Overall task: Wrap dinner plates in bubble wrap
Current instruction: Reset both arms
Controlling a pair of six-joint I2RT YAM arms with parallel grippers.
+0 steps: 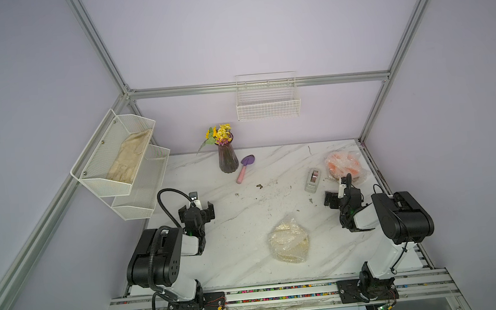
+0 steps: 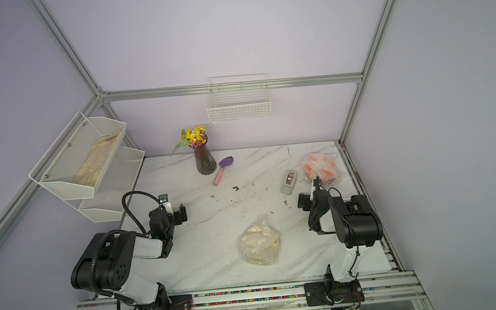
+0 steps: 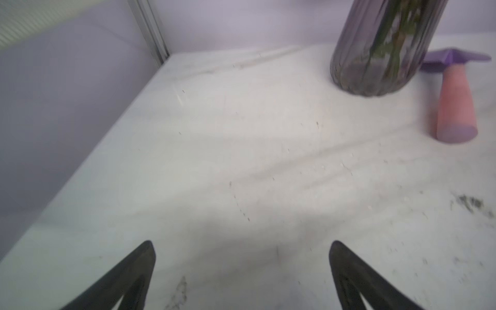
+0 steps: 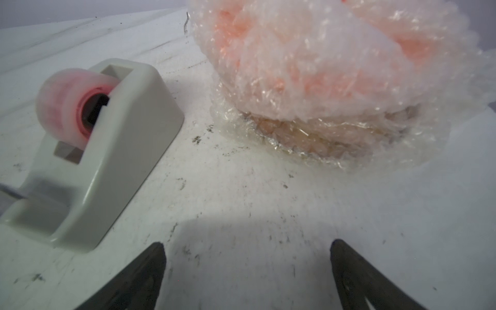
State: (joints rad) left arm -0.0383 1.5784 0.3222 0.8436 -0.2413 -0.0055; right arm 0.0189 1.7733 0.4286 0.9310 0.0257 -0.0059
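The left gripper [image 3: 241,245] is spread, empty, over bare bench [image 1: 231,223] by the left edge. The right gripper [image 4: 247,245], also spread, faces the orange plate [image 1: 342,163] in wrap [image 4: 308,67] at the far right corner, perhaps stacked on another. The dispenser [image 1: 313,180] stands just beside it. The cream plate [image 1: 289,240], wrapped, lies mid-front with open bench around it.

No legible text (anywhere visible)

Black-fingered left gripper [image 3: 241,248]: jaws wide apart, empty, low over white marble tabletop [image 1: 232,238]. Black-fingered right gripper [image 4: 247,248]: likewise, tabletop's opposite side. Elbows folded back.
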